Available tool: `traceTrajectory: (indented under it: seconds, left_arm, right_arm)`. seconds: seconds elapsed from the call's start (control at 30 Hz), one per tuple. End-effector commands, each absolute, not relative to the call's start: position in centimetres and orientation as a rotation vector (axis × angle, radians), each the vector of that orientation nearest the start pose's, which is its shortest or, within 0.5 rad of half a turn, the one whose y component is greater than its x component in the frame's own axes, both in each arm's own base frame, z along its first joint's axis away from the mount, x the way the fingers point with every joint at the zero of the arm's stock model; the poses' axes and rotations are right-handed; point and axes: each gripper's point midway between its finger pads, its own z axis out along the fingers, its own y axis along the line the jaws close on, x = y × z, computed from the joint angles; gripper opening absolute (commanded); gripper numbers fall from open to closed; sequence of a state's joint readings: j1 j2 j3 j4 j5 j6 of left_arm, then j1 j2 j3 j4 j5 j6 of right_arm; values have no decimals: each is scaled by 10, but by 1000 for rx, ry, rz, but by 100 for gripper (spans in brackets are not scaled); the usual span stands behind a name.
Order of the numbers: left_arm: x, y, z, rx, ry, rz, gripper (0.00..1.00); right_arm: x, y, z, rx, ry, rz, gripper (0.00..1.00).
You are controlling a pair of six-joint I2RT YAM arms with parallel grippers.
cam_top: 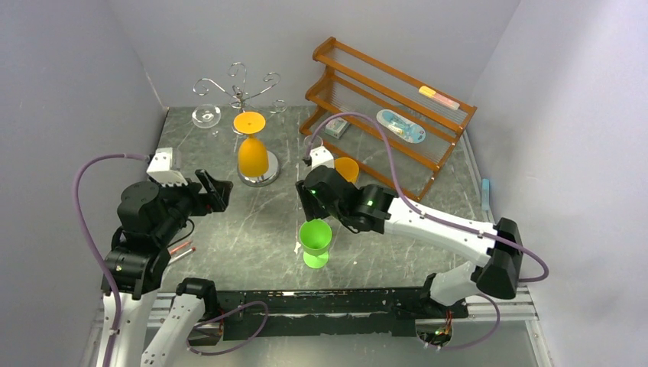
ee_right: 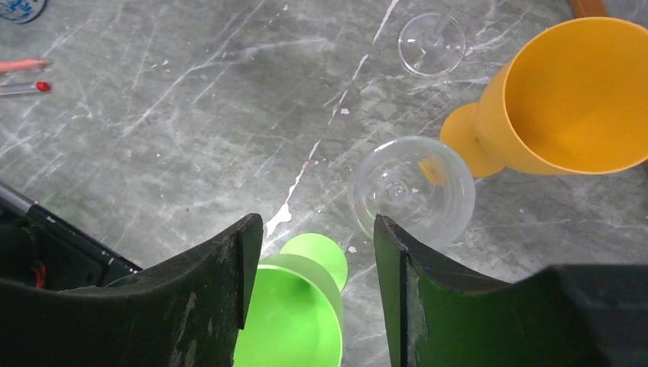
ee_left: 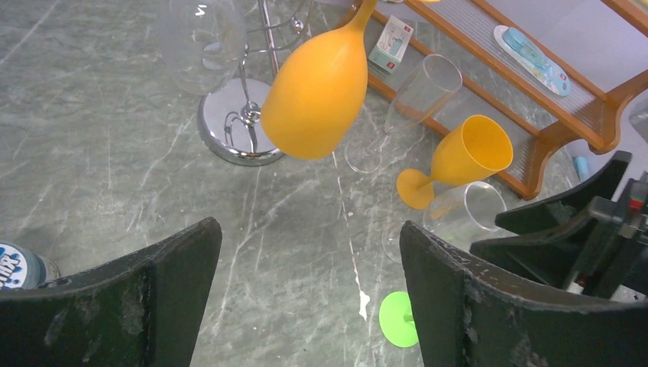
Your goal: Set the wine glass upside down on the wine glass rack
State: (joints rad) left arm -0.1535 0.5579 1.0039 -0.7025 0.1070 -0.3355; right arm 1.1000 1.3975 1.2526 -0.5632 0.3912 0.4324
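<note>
The silver wire rack stands at the back left on a round mirrored base. An orange wine glass hangs upside down on it, also in the left wrist view. A clear glass hangs on another arm. A green wine glass stands upright mid-table. My right gripper is closing just above it, the green rim between its fingers, untouched. My left gripper is open and empty, facing the rack.
An upright orange glass and clear glasses stand right of the green one. A brown wooden three-tier shelf holds small items at the back right. Pens lie at the left. Grey walls close in.
</note>
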Motion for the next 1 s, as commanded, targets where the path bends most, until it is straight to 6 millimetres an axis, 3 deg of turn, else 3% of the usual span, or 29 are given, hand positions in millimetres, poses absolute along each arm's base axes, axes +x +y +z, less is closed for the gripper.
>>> traceTrajectory:
  seconds: [0.0,0.13,0.3,0.53,0.6,0.83,0.97]
  left_arm:
    - [213,-73,309,-92,1844,-492,90]
    - [214,-76,304,-105,1854,-519,90]
    - [215,-78,299,-117,1870,-534,90]
    - [215,-81,288,-192,1921,-575,90]
    - [212,-81,278,-259,1959,-600,90]
    - [195,-94,222,-679,2114,-788,91]
    - [189,-114,216,-896,2082,-1019,92]
  right_arm:
    - [230,322,198,-521,2217,304,58]
    - [238,325,182,-515,2256,263,53]
    - [244,329,178,-524,2262,289,42]
    - [245,337,181,-547,2245,328,7]
    - [244,343,189,-551,2223,383,0]
    - [235,372,238,-548,2047,674,0]
    - [226,387,258,-544,1930,832,0]
